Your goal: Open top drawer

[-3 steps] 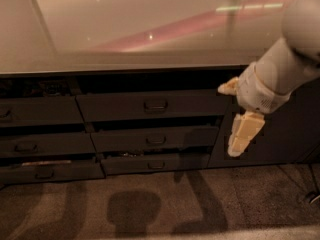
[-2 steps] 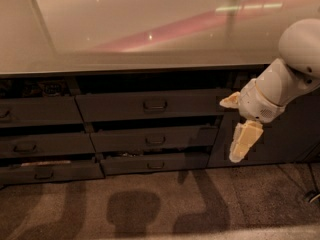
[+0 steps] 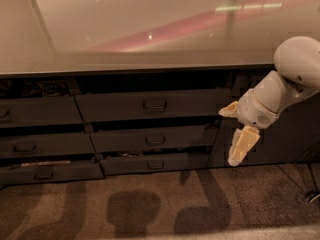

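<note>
The gripper (image 3: 231, 134), fingers apart & holding nothing, is hanging just right of & slightly below the top drawer (image 3: 115, 106), counter (image 3: 150, 29) directly above it, so approaching from there it's prob. risking missing the handle (image 3: 155, 105) or hooking the drawer below.

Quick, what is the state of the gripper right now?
Gripper: open, holding nothing, by the right end of the top drawer.
</note>
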`<state>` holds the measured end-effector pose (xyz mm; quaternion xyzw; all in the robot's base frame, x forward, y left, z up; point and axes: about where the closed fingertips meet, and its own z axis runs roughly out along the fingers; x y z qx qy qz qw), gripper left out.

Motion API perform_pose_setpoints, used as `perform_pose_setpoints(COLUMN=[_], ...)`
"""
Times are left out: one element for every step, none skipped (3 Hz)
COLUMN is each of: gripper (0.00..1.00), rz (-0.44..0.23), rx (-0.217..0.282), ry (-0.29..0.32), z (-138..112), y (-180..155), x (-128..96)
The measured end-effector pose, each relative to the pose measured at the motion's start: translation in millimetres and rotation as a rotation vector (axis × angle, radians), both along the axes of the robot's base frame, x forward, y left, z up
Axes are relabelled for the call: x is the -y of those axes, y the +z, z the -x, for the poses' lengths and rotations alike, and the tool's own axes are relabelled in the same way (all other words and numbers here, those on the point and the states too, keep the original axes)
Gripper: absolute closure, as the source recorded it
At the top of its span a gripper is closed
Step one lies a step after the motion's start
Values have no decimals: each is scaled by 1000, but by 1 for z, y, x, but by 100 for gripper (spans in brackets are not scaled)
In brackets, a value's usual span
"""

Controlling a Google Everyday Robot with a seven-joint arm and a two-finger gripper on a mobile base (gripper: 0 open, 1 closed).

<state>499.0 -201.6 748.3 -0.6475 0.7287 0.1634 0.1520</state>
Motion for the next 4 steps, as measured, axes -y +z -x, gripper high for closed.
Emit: perform_pose_setpoints(gripper=[0,0,0,0], rz=[14,84,94,94], rx=[61,216,246,243], ry=[17,86,100,98], z=[2,22,30,30], y=[2,11,-3,-4], x=[-2,-2,-9,-9])
